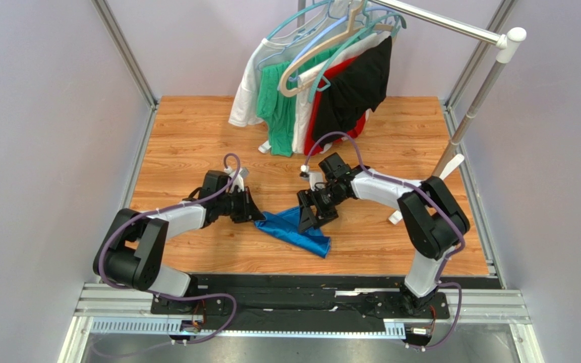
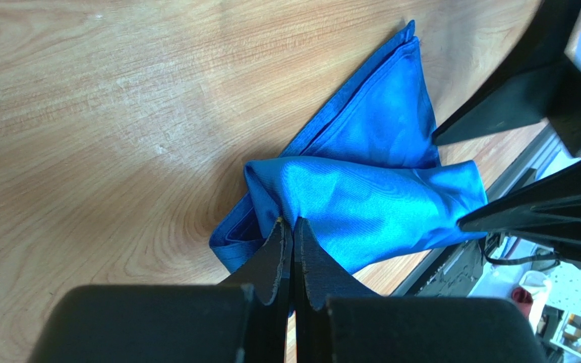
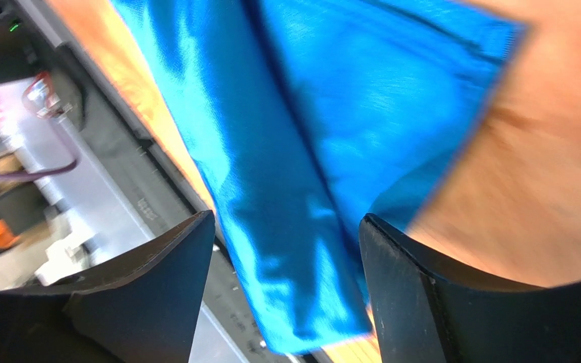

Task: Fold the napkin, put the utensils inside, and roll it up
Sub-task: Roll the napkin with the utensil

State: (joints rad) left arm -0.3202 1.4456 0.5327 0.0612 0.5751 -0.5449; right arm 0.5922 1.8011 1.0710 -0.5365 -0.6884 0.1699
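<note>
napkin [image 1: 297, 231]: is found bunched, half folded, on the desk [image 1: 195, 136], lower centre of the top view | left claw [image 2: 292, 227]: pressed together at the bunched edge, likely to anchor it; a pinch on cloth cannot be told | right claw [image 3: 286, 219]: spread over the cloth, likely for a new grasp

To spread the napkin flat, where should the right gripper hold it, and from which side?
Probably the near-right corner of the napkin, from above and the right: its layers lie flat and free there, while the left gripper is shut on the opposite end.
</note>
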